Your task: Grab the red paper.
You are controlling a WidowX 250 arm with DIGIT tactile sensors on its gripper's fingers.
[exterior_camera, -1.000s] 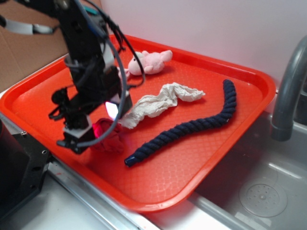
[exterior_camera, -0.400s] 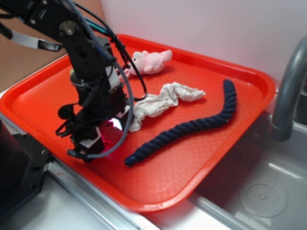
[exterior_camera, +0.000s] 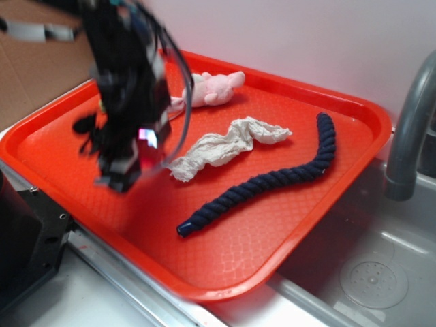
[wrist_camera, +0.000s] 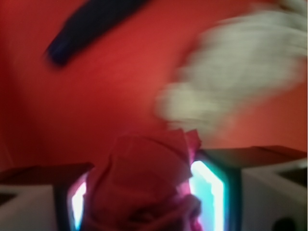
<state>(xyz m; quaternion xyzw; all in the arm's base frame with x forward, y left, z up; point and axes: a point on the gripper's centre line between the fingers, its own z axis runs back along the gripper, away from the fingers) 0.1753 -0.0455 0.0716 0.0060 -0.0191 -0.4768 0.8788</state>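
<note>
gripper point(wrist_camera: 144, 192): clamped on the red paper point(wrist_camera: 142, 180), crimson ball wedged between both fingers | arm blurred above the orange-red tray point(exterior_camera: 286, 225) | white tissue strip point(exterior_camera: 221, 146) and navy rope point(exterior_camera: 272, 180) lay beside it

I can read no text, label, brand, number or sign in either view. From the exterior camera the orange-red tray point(exterior_camera: 286, 225) shows only its plain textured surface, and the white tissue strip point(exterior_camera: 225, 146), the navy rope point(exterior_camera: 272, 180) and the pink plush toy point(exterior_camera: 211, 88) carry no print I can make out. The arm is motion-blurred, so any marking on it is unreadable. My wrist camera is blurred too; the red paper point(wrist_camera: 144, 183) at 6 o'clock shows only creases, no lettering.
</note>
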